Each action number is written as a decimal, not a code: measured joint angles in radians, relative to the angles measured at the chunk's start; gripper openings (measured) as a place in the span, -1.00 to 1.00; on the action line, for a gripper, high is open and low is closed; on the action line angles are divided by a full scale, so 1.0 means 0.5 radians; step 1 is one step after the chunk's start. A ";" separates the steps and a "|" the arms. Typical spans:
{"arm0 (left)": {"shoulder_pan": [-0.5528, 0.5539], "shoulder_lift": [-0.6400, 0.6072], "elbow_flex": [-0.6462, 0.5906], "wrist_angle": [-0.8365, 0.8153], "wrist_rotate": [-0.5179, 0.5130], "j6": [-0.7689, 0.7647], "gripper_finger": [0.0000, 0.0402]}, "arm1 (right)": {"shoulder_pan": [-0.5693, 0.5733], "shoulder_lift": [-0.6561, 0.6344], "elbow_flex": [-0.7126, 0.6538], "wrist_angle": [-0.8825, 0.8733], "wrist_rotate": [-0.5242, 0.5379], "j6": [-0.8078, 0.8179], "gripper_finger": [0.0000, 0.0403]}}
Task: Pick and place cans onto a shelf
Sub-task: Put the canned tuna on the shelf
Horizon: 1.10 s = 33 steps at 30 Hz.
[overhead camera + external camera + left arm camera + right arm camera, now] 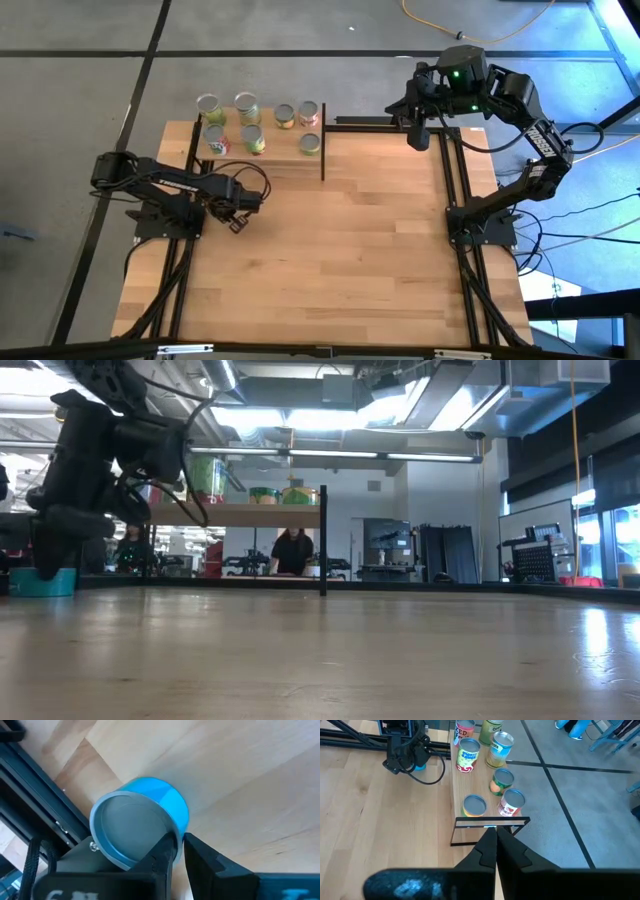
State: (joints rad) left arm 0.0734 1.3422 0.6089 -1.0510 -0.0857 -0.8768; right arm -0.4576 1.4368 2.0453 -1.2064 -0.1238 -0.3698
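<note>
High view is showing the left gripper (238,212) sitting low over the tabletop (330,260) near its left side, its fingers (167,851) clamping the rim of a blue can (145,817) that is resting on the wood. Seven cans (256,124) are standing on the shelf (285,150) at the table's far edge, just beyond that gripper. Further right, the right gripper (418,135) is hovering past the shelf's end, fingers pressed together and carrying nothing.
</note>
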 joint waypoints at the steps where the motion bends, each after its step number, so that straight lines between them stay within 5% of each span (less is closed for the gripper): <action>1: 0.000 0.000 -0.009 0.005 0.008 0.000 -0.81 | 0.000 0.000 0.000 0.000 0.000 -0.001 -0.97; 9: 0.002 0.011 0.066 0.004 0.106 0.333 -0.97 | -0.001 0.000 0.000 0.000 -0.001 0.004 -0.96; 13: 0.001 0.011 0.300 -0.080 0.229 0.599 -0.98 | -0.001 0.000 0.000 0.001 -0.001 0.006 -0.96; 18: -0.013 0.010 0.848 -0.449 0.275 0.880 -0.99 | -0.001 0.000 0.000 0.011 -0.001 0.115 -0.96; 24: 0.033 0.047 1.604 -0.775 0.027 0.876 -0.99 | -0.001 0.000 0.000 0.011 -0.001 0.205 -0.96; 33: 0.168 0.554 2.586 -1.031 -0.330 1.155 -1.00 | 0.000 0.002 0.000 0.011 -0.002 0.204 -0.96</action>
State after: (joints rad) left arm 0.1575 1.6194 1.9019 -1.5663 -0.2506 -0.2992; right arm -0.4576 1.4380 2.0453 -1.2007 -0.1246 -0.2676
